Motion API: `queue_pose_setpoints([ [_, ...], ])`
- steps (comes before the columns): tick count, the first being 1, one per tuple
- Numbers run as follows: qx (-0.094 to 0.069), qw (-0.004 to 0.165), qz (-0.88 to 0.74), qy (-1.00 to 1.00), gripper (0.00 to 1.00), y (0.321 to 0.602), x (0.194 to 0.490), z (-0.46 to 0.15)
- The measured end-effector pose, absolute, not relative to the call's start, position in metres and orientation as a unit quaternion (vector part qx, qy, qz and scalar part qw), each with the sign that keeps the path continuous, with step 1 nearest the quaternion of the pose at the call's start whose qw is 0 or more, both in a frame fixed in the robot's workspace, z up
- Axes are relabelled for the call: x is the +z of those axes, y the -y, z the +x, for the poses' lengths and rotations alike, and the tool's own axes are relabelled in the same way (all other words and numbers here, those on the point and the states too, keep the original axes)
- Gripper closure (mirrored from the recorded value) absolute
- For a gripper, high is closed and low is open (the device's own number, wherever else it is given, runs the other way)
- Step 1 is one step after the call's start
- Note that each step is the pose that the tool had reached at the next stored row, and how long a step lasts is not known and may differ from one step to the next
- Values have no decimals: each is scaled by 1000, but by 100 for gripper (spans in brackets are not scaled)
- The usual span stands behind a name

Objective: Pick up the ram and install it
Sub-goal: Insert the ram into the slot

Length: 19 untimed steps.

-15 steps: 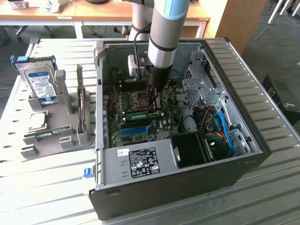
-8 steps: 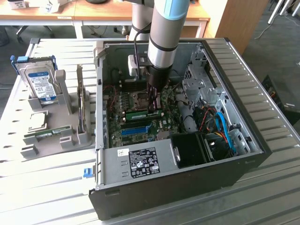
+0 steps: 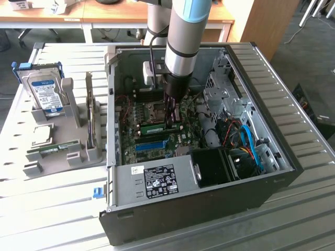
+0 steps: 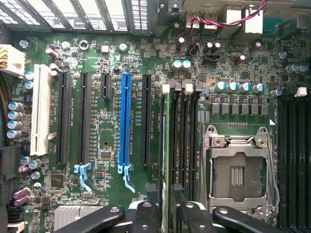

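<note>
Computer case [image 3: 209, 201], lid off, lies on its side and holds a green motherboard [image 4: 107, 58], a grey power supply [image 3: 157, 180] with a black label, a metal drive cage [image 3: 225, 97] and blue cables [image 3: 250, 141]. The arm [image 3: 186, 36] reaches down into it. The gripper [image 4: 167, 216] hovers at the memory slots, its fingers [image 4: 146, 213] apart on either side of the ram [image 4: 168, 145], which stands on edge in a slot between the blue expansion slot [image 4: 125, 121] and the empty processor socket [image 4: 238, 170].

Toward the exterior view's left, a grey holder [image 3: 73, 157] carries an upright hard drive [image 3: 46, 94], a square silver chip [image 3: 42, 135] and another green stick [image 3: 51, 150] lying flat.

Both rest on a slatted metal table [image 3: 52, 209]. Wooden desks [image 3: 104, 13] stand behind it.
</note>
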State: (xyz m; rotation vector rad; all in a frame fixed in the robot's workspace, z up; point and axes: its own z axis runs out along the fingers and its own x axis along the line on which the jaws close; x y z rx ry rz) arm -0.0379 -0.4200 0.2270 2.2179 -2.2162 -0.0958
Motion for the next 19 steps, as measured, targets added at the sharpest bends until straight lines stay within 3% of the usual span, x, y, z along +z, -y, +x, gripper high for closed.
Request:
queue_pose_setpoints([
  [19,-31,2,707,706,75,419,232,-35],
])
